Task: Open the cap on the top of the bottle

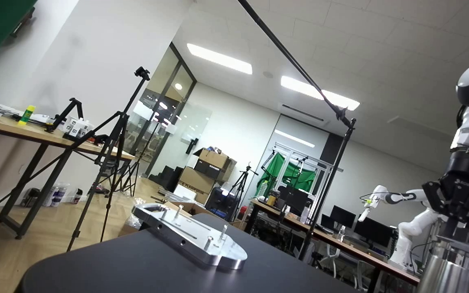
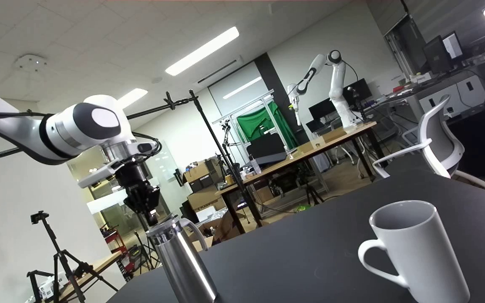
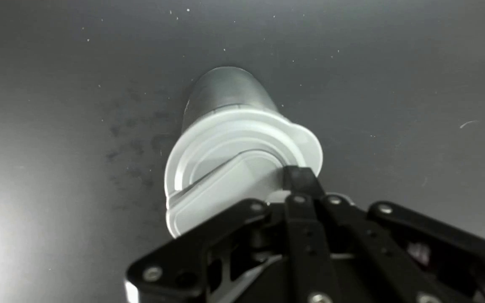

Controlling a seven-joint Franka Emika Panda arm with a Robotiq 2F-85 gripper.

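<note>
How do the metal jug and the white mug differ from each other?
The metal jug is shiny silver; the white mug is plain white. The jug carries a lid; the mug is open on top. In an exterior view, the jug's handle is on its right side, the mug's handle on its left. Both stand on the dark table.

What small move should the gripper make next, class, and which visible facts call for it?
Probably opening its fingers. The gripper is down at the cap, its fingers look close together, and the cap sits on the bottle. Any grip is hidden, but opening would free the cap if it is held.
</note>
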